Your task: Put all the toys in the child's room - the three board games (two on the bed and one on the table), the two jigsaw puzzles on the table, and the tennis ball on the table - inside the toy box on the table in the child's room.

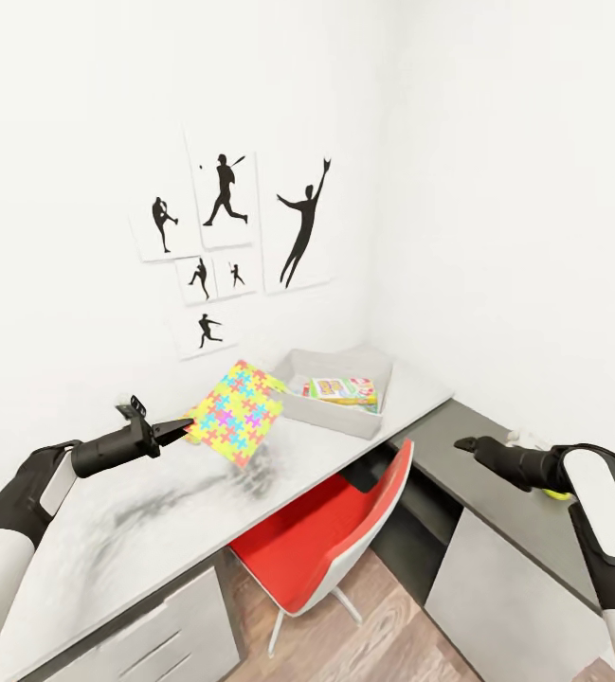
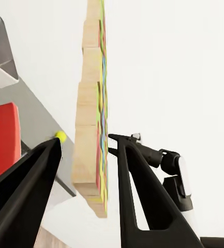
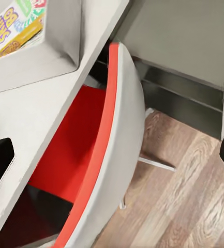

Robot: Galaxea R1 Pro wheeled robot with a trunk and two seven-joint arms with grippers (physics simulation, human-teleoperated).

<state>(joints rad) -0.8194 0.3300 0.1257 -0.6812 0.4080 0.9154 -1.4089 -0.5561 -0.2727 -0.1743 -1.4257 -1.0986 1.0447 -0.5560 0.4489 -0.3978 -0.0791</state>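
A multicoloured jigsaw puzzle point(image 1: 237, 413) hangs tilted above the pale grey table point(image 1: 136, 530), with my left gripper point(image 1: 180, 430) shut on its near edge. The left wrist view shows that puzzle point(image 2: 89, 129) edge-on between the two black fingers point(image 2: 137, 196). The light grey toy box point(image 1: 334, 413) stands at the back of the table with the SKIP-BO board game point(image 1: 343, 389) lying inside; both appear in the right wrist view, toy box point(image 3: 57, 51) and game point(image 3: 13, 26). My right gripper point(image 1: 464, 443) hovers open over the dark desk section. The tennis ball point(image 1: 558, 493) peeks out behind my right forearm.
A red chair point(image 1: 331, 535) is pushed under the table between the two arms, with wood floor point(image 3: 194, 196) beneath it. Black sports prints point(image 1: 226, 237) hang on the white wall behind the table. Drawers point(image 1: 155, 635) front the pale top.
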